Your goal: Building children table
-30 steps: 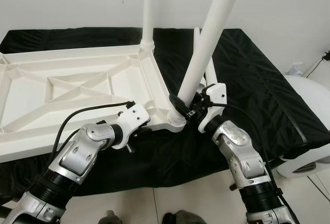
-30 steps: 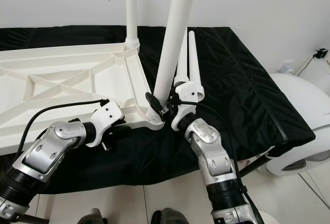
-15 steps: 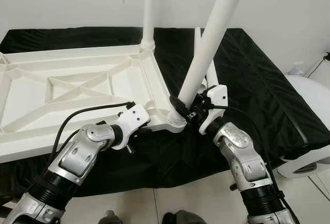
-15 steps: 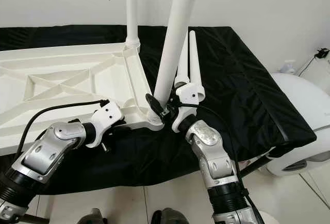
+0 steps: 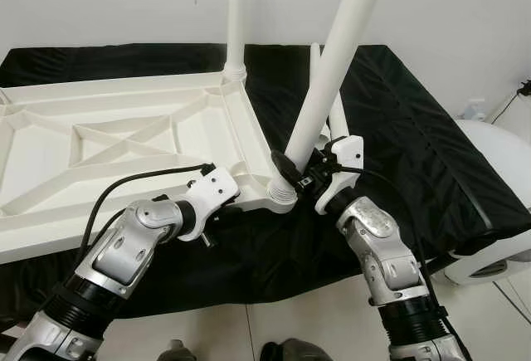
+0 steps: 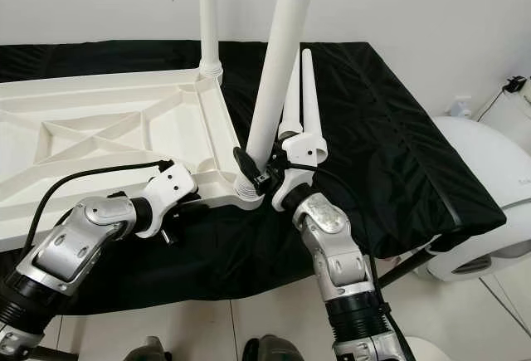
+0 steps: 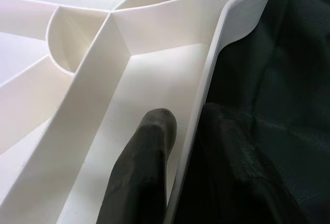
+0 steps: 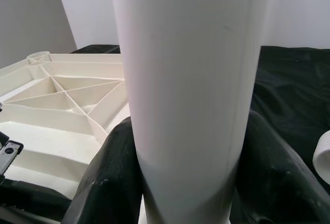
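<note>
A white plastic table top [image 5: 124,141] lies upside down on a black-covered surface. One white leg [image 5: 235,21] stands upright in its far right corner socket. A second white leg [image 5: 328,70] leans in the near right corner socket [image 5: 280,195], and my right gripper [image 5: 292,177] is shut on it low down, just above the socket. In the right wrist view the leg [image 8: 191,95] stands between both fingers [image 8: 105,183]. My left gripper [image 7: 180,131] is shut on the table top's near rim [image 7: 206,90], one finger [image 7: 149,157] inside, the other outside.
A loose white leg [image 6: 309,95] lies on the black cover [image 5: 398,120] behind my right gripper. A white rounded object [image 5: 502,203] sits at the right, with a cable near it. White wall behind, tiled floor [image 5: 274,319] below.
The held leg has tilted slightly back and forth in the near corner socket as my right wrist turned. The left gripper keeps its hold on the rim.
</note>
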